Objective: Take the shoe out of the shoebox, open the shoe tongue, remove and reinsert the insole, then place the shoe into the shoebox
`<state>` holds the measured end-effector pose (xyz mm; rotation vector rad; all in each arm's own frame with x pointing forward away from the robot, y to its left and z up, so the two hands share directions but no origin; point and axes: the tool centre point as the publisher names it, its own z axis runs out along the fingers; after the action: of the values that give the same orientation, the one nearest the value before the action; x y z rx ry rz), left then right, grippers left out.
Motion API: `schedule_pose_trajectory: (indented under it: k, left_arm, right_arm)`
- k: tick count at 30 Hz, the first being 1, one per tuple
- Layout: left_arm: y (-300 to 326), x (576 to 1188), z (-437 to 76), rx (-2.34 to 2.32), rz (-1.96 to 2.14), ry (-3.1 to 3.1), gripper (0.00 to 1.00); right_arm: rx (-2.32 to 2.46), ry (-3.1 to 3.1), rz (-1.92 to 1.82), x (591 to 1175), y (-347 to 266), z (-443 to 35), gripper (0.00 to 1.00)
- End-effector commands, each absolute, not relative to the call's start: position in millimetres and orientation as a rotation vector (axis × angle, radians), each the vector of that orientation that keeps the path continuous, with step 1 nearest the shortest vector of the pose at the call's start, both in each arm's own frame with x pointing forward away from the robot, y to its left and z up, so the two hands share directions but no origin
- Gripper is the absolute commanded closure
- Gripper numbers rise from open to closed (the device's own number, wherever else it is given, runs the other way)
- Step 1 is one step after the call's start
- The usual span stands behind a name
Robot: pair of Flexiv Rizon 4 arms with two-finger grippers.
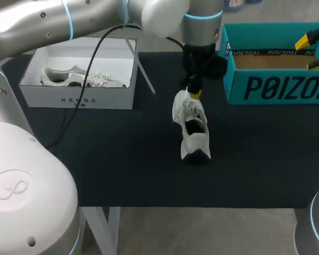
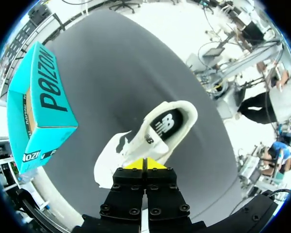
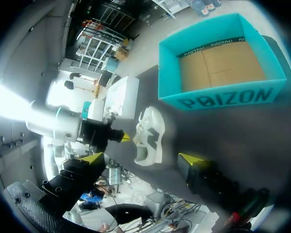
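A white shoe (image 1: 193, 130) lies on the black table with its heel toward the front edge; its dark insole (image 2: 164, 127) shows in the opening. My left gripper (image 1: 194, 93) comes down from above at the lace end. It is shut, its yellow tips (image 2: 145, 164) pinched together just above the shoe's tongue. In the right wrist view the shoe (image 3: 150, 136) sits ahead of my right gripper (image 3: 141, 158), with my left gripper (image 3: 114, 135) just short of its laces. My right gripper (image 1: 315, 50) hangs open and empty over the teal shoebox (image 1: 276, 87).
The teal shoebox (image 3: 223, 99) stands open at the back right, showing its bare cardboard floor. A white box (image 1: 77, 98) at the back left holds a second white shoe (image 1: 77, 77). A black cable (image 1: 80, 95) trails from my left arm across the table's left part.
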<state>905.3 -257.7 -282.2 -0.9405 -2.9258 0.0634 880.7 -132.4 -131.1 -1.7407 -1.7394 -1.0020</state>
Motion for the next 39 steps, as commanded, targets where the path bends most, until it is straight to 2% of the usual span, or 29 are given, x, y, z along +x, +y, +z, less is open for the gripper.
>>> schedule_pose_trajectory:
  k: [1, 11, 15, 16, 18, 19, 32, 39]
  left_arm:
    - [-248, 889, -273, -0.804, 0.044, -3.004, 1.00]
    - [-238, 844, -258, -0.340, 0.024, -3.136, 1.00]
    - [-239, 837, -269, -0.348, 0.066, -3.132, 0.99]
    - [-242, 835, -272, -0.365, 0.081, -3.133, 0.64]
    - [-246, 830, -277, -0.378, 0.110, -3.129, 0.18]
    - [-249, 827, -278, -0.393, 0.110, -3.136, 0.00]
    - [-264, 789, -287, -0.202, 0.113, -3.225, 0.00]
    - [-265, 784, -317, -0.194, 0.167, -3.178, 0.00]
  right_arm:
    - [-1.743, -1.741, -1.000, 881, -132, -131, 0.00]
    - [-1.743, -1.741, -1.000, 881, -132, -131, 0.00]
    - [-1.743, -1.741, -1.000, 881, -132, -131, 0.00]
    - [-1.743, -1.741, -1.000, 881, -132, -131, 0.00]
    - [-1.743, -1.741, -1.000, 881, -132, -131, 0.00]
    - [-1.743, -1.741, -1.000, 881, -132, -131, 0.00]
    - [-1.743, -1.741, -1.000, 881, -132, -131, 0.00]
    - [-1.743, -1.741, -1.000, 881, -132, -131, 0.00]
